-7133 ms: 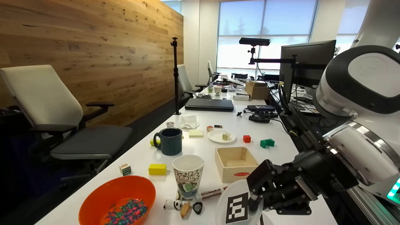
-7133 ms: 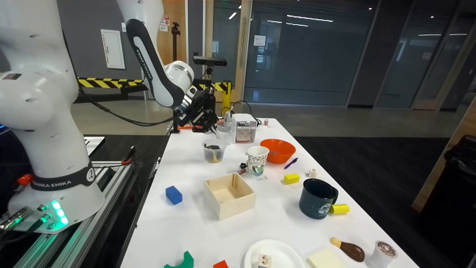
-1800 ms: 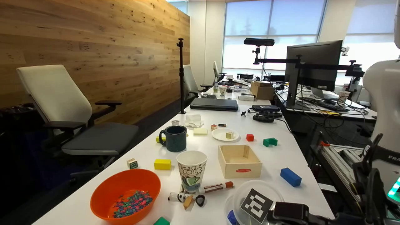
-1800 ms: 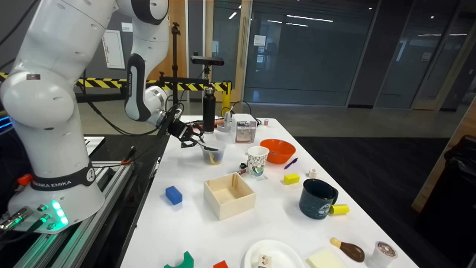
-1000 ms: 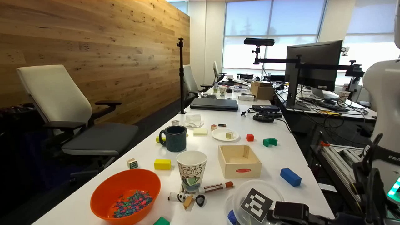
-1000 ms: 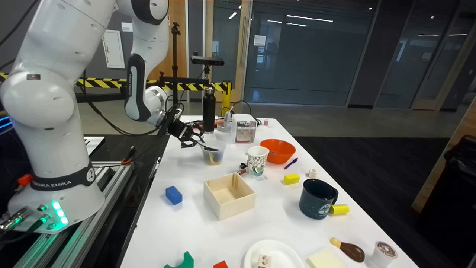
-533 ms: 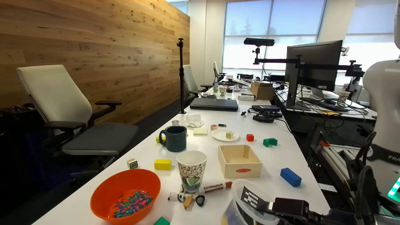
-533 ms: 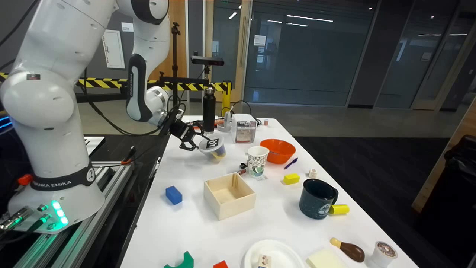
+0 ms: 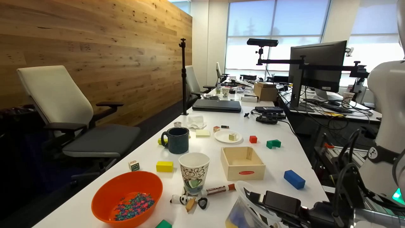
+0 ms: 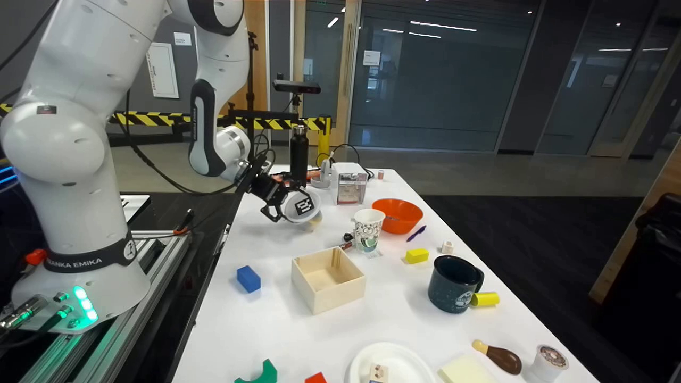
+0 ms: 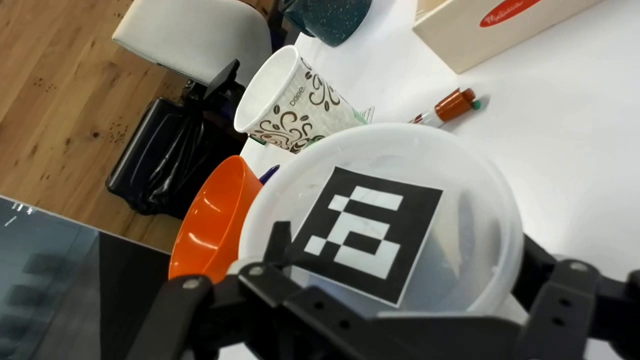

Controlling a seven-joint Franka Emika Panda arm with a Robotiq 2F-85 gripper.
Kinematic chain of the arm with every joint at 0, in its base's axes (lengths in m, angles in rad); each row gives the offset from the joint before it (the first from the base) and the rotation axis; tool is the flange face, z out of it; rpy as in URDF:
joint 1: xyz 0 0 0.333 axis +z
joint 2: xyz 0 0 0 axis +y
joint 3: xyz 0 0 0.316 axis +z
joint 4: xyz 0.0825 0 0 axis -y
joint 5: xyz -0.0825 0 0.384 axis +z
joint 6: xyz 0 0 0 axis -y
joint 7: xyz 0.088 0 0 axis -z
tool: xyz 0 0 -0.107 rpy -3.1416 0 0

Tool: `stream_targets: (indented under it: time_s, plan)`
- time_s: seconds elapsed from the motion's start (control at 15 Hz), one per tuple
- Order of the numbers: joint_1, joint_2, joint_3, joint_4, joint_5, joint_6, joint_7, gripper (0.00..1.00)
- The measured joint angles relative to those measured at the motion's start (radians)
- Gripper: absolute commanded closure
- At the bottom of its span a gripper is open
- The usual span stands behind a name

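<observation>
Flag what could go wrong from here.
The clear container is tilted in front of the open gripper, so it might topple; whether its lid is firmly seated is unclear, so it could spill. The paper cup stands nearby, so a toppling container might knock it over.

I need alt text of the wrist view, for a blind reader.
A translucent lid with a black-and-white tag fills the centre, at the gripper; whether it is held is unclear. Beyond are an orange bowl, a cup and a pen; a mug and box are cut off above.
</observation>
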Motion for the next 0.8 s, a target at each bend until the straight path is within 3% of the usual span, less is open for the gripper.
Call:
stream_targets:
  time_s: [0.8]
  plan:
    - [0.0,0.001,-0.013,0.014,-0.069,0.003,-0.101,0.0]
